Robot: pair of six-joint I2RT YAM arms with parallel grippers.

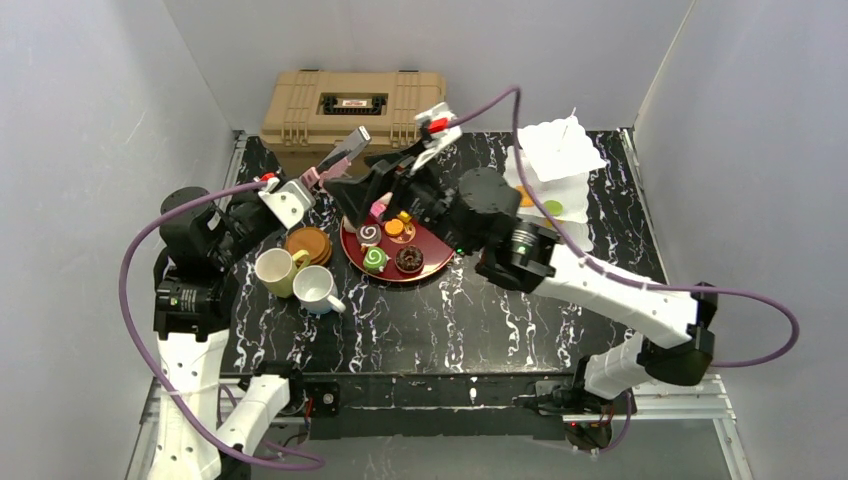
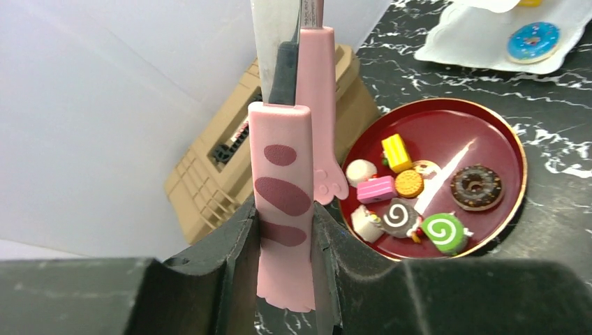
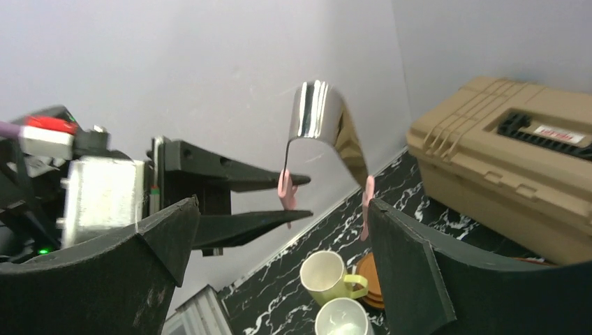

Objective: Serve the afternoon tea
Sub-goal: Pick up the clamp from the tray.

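My left gripper point(image 1: 303, 188) point(image 2: 285, 216) is shut on one pink-tipped arm of the metal tongs point(image 1: 338, 157) point(image 2: 283, 174) point(image 3: 317, 112), which point up and back. My right gripper point(image 1: 352, 192) point(image 3: 283, 204) stands open just right of it, its fingers still short of the tongs with nothing gripped. Below it, the red plate point(image 1: 440, 262) point(image 2: 489, 136) carries toy pastries, among them a green swirl roll point(image 1: 375, 259) point(image 2: 445, 232) and a chocolate donut point(image 1: 408, 259) point(image 2: 476, 186). Left of the plate stand a pale yellow mug point(image 1: 275, 271) point(image 3: 324, 273), a white mug point(image 1: 315, 288) point(image 3: 342, 319) and stacked brown coasters point(image 1: 308, 243) point(image 3: 368, 279).
A tan ribbed toolbox point(image 1: 340, 105) point(image 2: 209, 174) point(image 3: 509, 160) sits at the back edge, close behind both grippers. A white paper tray point(image 1: 555, 165) point(image 2: 475, 42) at the back right holds a blue donut point(image 2: 534, 40). Grey walls close in the left, back and right.
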